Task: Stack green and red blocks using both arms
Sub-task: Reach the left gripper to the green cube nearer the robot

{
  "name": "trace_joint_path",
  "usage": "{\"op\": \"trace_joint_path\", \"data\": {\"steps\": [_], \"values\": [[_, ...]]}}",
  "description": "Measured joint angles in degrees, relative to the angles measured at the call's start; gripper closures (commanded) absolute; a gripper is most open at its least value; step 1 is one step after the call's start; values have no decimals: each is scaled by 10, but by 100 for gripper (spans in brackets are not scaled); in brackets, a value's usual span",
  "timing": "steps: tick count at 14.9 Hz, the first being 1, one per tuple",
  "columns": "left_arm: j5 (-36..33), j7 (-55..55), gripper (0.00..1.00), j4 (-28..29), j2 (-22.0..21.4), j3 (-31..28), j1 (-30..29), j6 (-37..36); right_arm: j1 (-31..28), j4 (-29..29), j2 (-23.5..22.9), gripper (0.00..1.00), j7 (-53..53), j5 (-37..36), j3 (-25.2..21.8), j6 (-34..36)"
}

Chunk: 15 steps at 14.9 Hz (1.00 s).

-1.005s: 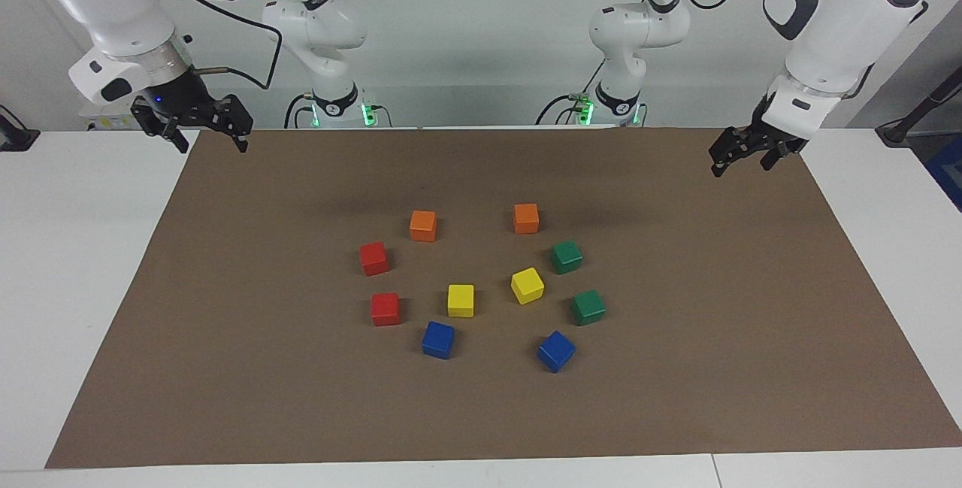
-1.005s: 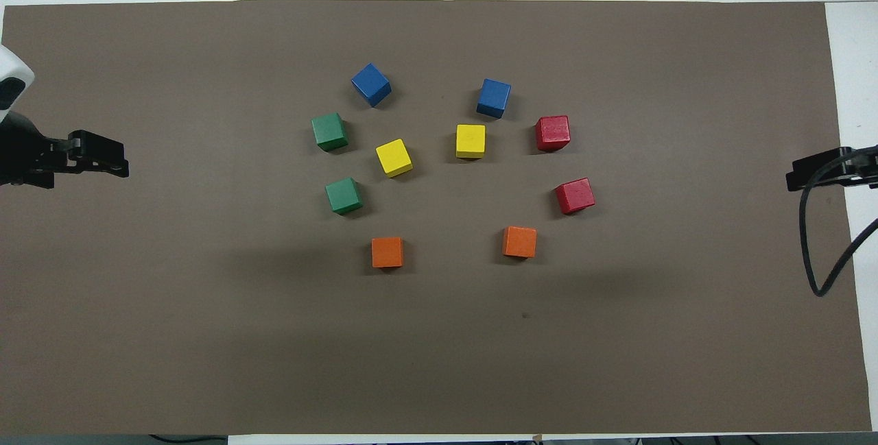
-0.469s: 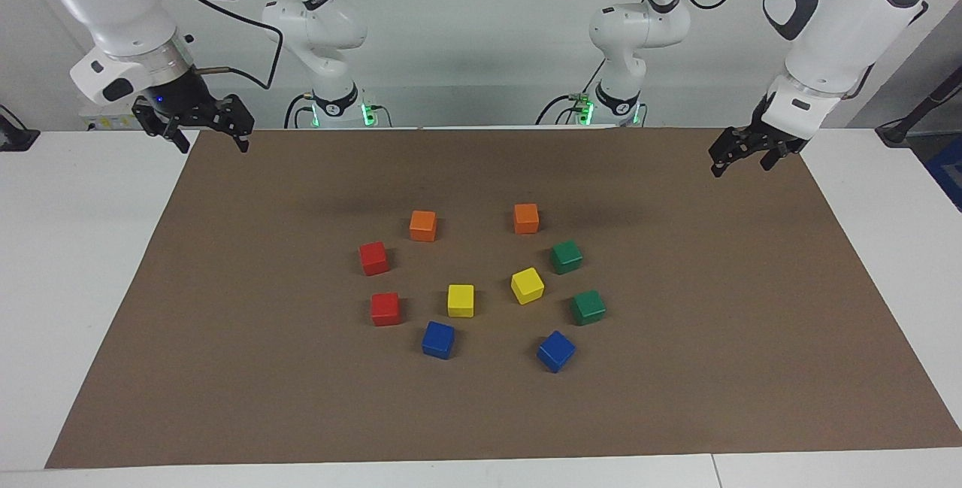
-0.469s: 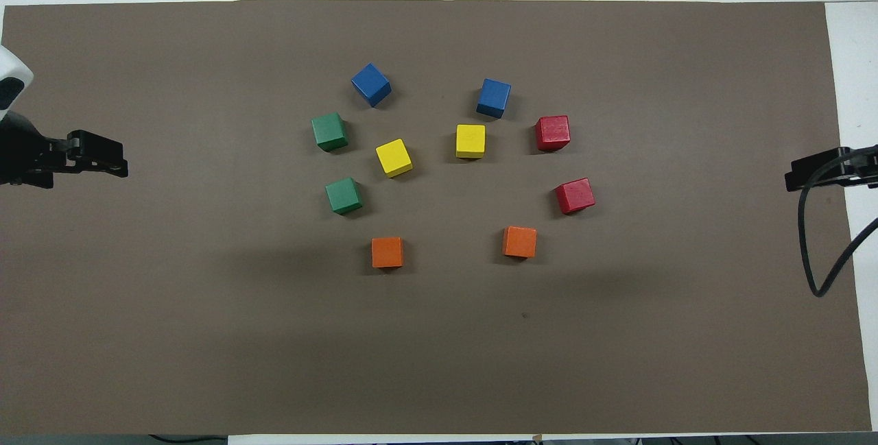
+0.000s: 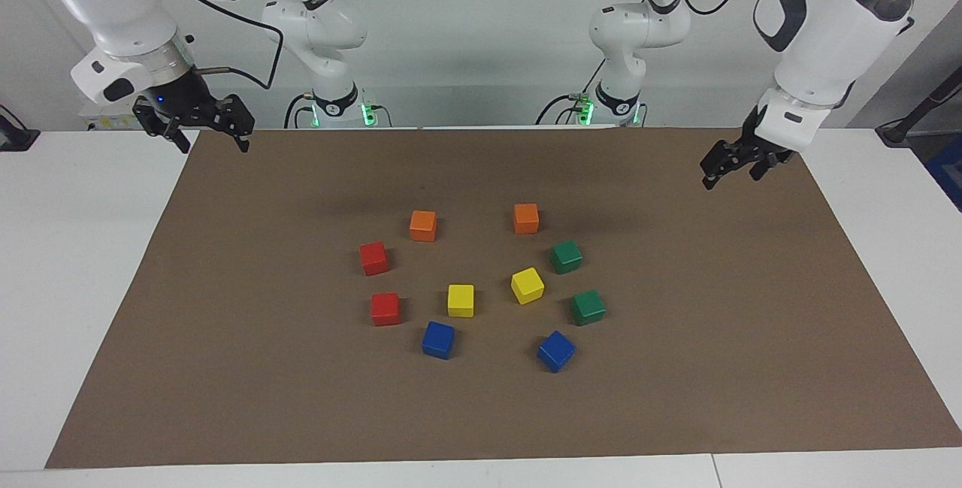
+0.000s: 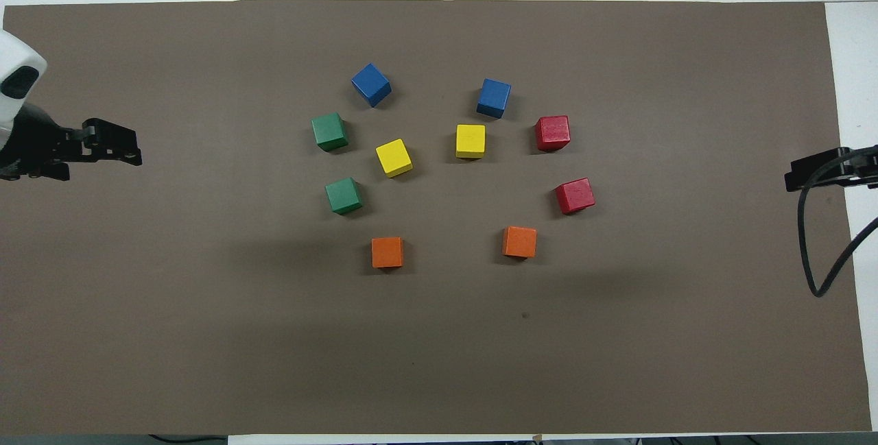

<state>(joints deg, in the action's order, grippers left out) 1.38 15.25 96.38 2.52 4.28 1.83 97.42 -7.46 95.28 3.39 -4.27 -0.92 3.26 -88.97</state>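
Note:
Two green blocks (image 5: 566, 256) (image 5: 588, 307) lie apart on the brown mat, toward the left arm's end of the cube cluster; from overhead they are the green cubes (image 6: 343, 195) (image 6: 329, 131). Two red blocks (image 5: 373, 258) (image 5: 385, 309) lie apart toward the right arm's end, also seen from overhead (image 6: 575, 195) (image 6: 553, 133). My left gripper (image 5: 725, 170) (image 6: 113, 150) hangs open and empty over the mat's edge at its own end. Over the mat's edge at the other end, my right gripper (image 5: 211, 143) (image 6: 809, 174) is open and holds nothing.
Two orange cubes (image 5: 423, 225) (image 5: 526, 218) lie nearest the robots. Two yellow cubes (image 5: 461, 300) (image 5: 527, 285) sit in the middle of the cluster. Two blue cubes (image 5: 438, 340) (image 5: 556, 350) lie farthest. White table (image 5: 75, 262) surrounds the mat (image 5: 714, 368).
My left gripper has moved a little inward over the mat toward the cubes and dropped slightly. The right gripper has barely shifted. No cube has moved.

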Motion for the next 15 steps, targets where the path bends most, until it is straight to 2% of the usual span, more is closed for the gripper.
{"op": "trace_joint_path", "data": {"steps": [5,10,15], "values": [[0,135,0,16,63,6,105,82,0,0,0,0,0,0,0,0],[0,201,0,69,87,6,141,160,0,3,1,0,0,0,0,0],[0,242,0,89,110,6,156,206,1,34,3,0,0,0,0,-31]]}}
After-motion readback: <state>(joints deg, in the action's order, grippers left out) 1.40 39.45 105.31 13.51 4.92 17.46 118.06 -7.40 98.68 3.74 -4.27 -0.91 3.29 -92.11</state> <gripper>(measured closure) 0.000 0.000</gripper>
